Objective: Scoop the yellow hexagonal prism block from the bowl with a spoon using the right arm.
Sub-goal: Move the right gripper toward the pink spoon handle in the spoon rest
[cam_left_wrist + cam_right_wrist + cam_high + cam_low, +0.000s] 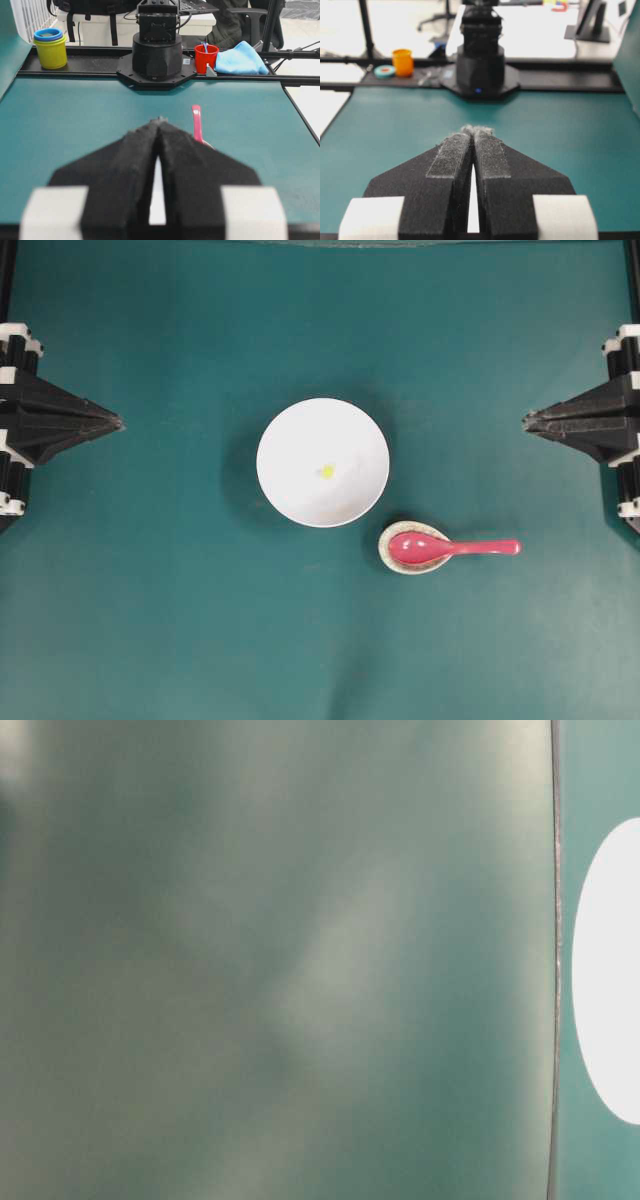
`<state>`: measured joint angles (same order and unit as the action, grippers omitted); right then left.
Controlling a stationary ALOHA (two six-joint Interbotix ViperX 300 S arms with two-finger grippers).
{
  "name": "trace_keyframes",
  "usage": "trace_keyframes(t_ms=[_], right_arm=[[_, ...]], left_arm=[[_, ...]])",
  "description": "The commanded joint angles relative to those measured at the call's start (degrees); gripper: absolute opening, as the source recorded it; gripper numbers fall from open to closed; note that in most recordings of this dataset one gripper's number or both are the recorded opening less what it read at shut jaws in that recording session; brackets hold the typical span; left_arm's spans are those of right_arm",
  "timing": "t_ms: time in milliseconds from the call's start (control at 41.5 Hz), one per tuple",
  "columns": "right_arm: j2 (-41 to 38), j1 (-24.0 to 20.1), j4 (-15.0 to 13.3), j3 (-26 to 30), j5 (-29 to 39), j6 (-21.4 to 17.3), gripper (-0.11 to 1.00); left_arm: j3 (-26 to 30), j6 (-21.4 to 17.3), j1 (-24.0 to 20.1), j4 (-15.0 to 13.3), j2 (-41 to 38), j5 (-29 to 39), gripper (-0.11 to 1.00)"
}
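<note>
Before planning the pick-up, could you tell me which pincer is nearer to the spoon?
Right. The right pincer sits at the table's right edge, just above the spoon handle's end. The left pincer is at the far left edge, beyond the bowl.

No legible text or labels anywhere.

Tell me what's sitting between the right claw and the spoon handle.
Nothing: in the overhead view only bare green table separates the shut right claw from the spoon.
</note>
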<state>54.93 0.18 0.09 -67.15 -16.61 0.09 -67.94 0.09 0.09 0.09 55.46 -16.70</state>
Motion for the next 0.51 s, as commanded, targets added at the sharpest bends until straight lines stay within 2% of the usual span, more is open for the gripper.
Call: trace_keyframes(t_ms=[0,386,458,482], right_arm=[[-0.09,0.18,0.00,0.88,-0.35,-0.09,0.00],[-0.88,0.18,0.00,0.88,-0.18,0.00,0.01],[-0.88,0.18,0.09,0.88,-0.09,-0.09,0.08],[-0.88,0.09,0.09,0.88,-0.09,-0.09,0.14]], left_arm=[[1.67,-0.09,-0.18,0.44,-0.35,1.32,-0.01],[1.67,-0.09,-0.18,0.44,-0.35,1.93,0.00],[1.67,-0.18,-0.18,0.44,-0.35,1.93,0.00],[1.67,-0.18,-0.26,0.44,-0.35,1.93,0.00]])
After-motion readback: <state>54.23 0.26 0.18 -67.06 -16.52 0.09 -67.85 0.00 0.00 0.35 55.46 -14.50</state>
